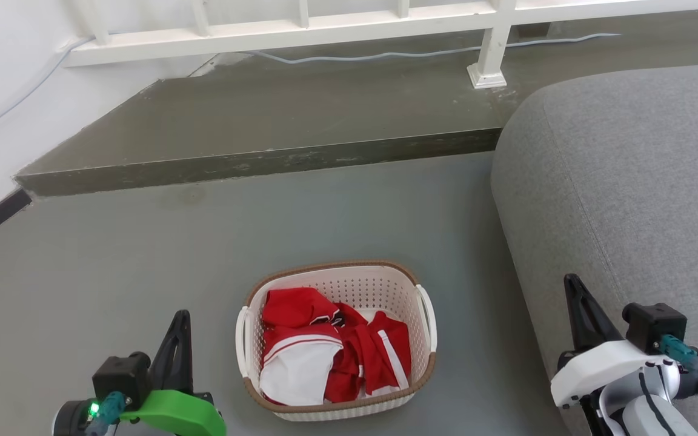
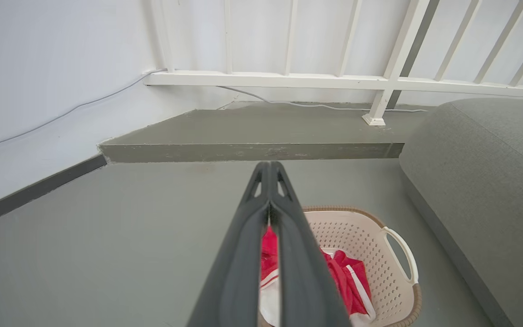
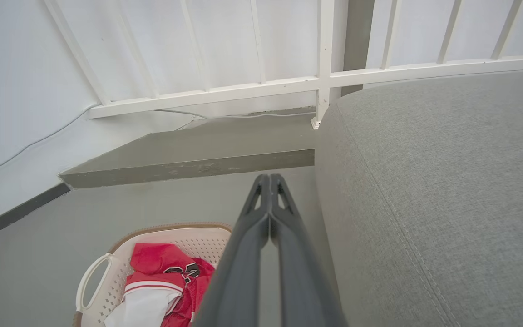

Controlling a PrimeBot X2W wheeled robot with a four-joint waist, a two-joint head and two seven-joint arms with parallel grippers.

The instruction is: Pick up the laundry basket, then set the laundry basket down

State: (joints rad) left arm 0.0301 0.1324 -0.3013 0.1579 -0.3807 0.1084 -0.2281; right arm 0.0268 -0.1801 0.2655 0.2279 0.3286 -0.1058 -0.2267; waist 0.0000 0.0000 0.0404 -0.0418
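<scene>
There was one laundry basket, standing on the grey floor between the two grippers and touching neither. It lay to the right of the left gripper and to the left of the right gripper. Both pairs of jaws were pressed together along their length and held nothing. The basket had two white handles, one on the side toward the left jaws and one toward the right jaws. Inside it lay a heap of red and white clothes; how many garments could not be told. One grey sofa sat just beside the right jaws, and one raised step lay beyond both fingertips.
</scene>
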